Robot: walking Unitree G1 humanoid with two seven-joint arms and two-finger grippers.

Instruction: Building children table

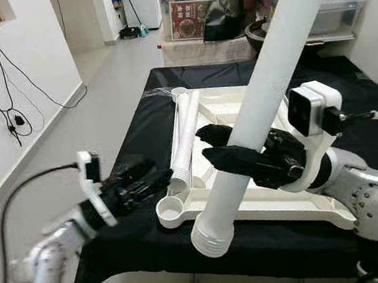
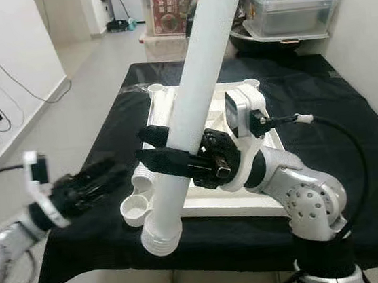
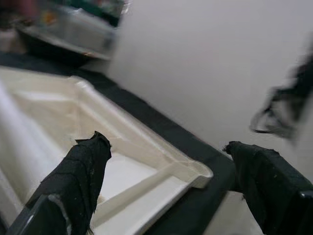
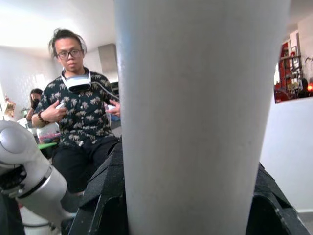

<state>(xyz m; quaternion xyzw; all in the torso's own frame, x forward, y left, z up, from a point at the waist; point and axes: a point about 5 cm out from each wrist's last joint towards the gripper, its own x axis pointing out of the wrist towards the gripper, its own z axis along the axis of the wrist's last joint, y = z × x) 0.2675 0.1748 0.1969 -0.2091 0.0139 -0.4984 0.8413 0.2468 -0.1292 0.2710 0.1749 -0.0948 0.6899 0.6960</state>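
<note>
Held leg: a white tubular table leg (image 1: 265, 92) is clamped between the two fingers of the right gripper (image 1: 225, 149), gripped partway up its length. Its long axis runs steeply up and away from the gripper; the ribbed lower end (image 1: 212, 234) hangs below and slightly left of the gripper, beyond the near rim of the tabletop.

Tabletop: the white children's tabletop (image 1: 298, 204) lies upside down on the black-draped surface (image 1: 140, 130), directly under and behind the right gripper. Its near-left corner socket (image 1: 170, 210) sits just left of the ribbed end.

Key relation: judged from this, the ribbed end must travel up and left to sit over that socket, with the leg brought closer to upright.

Spare legs: further white legs (image 1: 185, 135) lie flat along the tabletop's left side, between the two grippers.

Left gripper: the left gripper (image 1: 142, 181) hovers open and empty at the surface's left edge, just left of the corner socket and nearer to it than the right gripper.

Room: open floor (image 1: 94, 84) lies left of the surface; storage boxes (image 1: 191, 11) stand beyond its far edge. A person (image 4: 80, 127) shows in the right wrist view.
</note>
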